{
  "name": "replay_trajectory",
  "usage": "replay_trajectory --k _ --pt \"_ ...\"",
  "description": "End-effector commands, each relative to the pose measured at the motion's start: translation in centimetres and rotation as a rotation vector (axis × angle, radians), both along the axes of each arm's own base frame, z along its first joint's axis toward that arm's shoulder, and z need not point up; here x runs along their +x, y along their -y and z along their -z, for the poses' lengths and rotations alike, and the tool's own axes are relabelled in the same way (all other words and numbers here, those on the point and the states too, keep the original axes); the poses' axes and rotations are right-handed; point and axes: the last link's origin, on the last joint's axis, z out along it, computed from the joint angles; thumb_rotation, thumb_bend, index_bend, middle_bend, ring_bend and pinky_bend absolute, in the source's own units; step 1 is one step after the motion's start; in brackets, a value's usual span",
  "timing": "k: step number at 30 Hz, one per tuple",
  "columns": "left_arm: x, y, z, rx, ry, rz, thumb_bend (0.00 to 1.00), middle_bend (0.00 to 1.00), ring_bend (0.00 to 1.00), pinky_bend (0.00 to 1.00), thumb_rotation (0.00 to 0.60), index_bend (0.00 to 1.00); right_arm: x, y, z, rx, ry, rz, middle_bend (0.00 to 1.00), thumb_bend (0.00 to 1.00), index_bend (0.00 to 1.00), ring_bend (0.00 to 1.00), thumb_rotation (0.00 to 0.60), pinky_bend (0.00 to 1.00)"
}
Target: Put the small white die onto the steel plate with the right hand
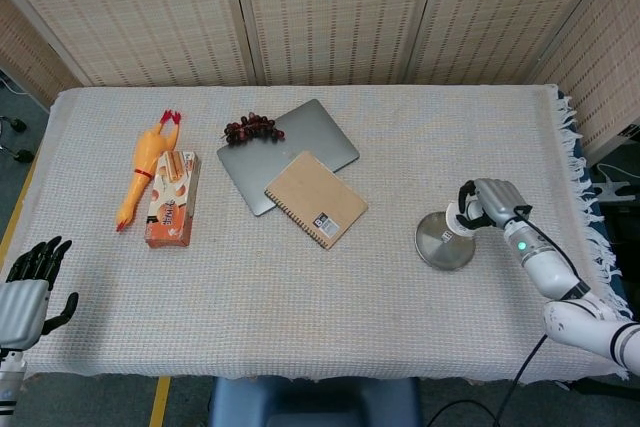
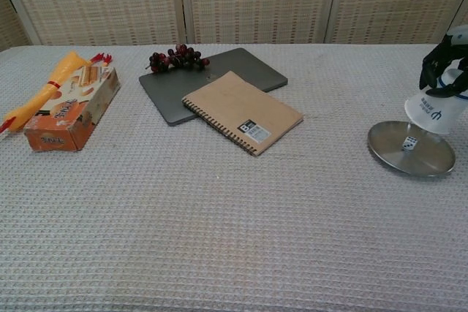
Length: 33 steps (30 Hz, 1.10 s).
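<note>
A small white die (image 2: 409,143) lies on the round steel plate (image 2: 431,164), near the plate's middle. In the head view the plate (image 1: 440,247) sits at the table's right side. My right hand (image 1: 492,201) grips an upside-down white cup (image 2: 436,112) with a dark logo and holds it tilted just above the plate's far right rim, clear of the die. In the chest view that hand (image 2: 444,63) is partly cut off by the frame's right edge. My left hand (image 1: 28,287) hangs off the table's front left corner with its fingers spread and nothing in it.
A tan spiral notebook (image 1: 316,199) overlaps a grey laptop (image 1: 300,137) at the centre back, with dark grapes (image 1: 250,128) beside them. At the left lie a yellow rubber chicken (image 1: 143,167) and an orange snack box (image 1: 172,199). The fringed cloth edge (image 1: 578,177) runs along the right.
</note>
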Motion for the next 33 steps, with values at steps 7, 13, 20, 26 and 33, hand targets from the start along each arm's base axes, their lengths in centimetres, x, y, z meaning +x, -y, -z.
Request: replay_trajectory --k 7,13,20,26,33 --pt "0.2 -0.1 0.4 -0.01 -0.01 0.003 0.42 0.0 0.0 0.12 0.6 0.0 -5.9 1.8 -0.1 -0.062 -0.151 0.153 0.38 0.29 0.62 0.3 0.6 0.49" --pt "0.0 -0.2 0.5 -0.01 -0.013 -0.004 0.42 0.0 0.0 0.12 0.6 0.0 -6.9 1.3 1.6 -0.014 -0.117 0.202 0.37 0.29 0.53 0.29 0.6 0.45" --pt "0.0 -0.2 0.4 -0.01 -0.015 -0.007 0.43 0.0 0.0 0.12 0.6 0.0 -6.8 0.4 0.9 0.015 -0.106 0.188 0.0 0.29 0.0 0.0 0.6 0.12" --pt "-0.1 -0.2 0.3 -0.012 -0.008 -0.011 0.43 0.0 0.0 0.12 0.6 0.0 -6.3 -1.5 -1.0 -0.045 -0.116 0.117 0.0 0.29 0.0 0.0 0.6 0.01" --pt "0.3 -0.2 0.1 0.013 0.003 0.024 0.43 0.0 0.0 0.12 0.6 0.0 -3.8 -7.8 -3.5 -0.327 -0.108 -0.137 0.0 0.29 0.0 0.0 0.6 0.0"
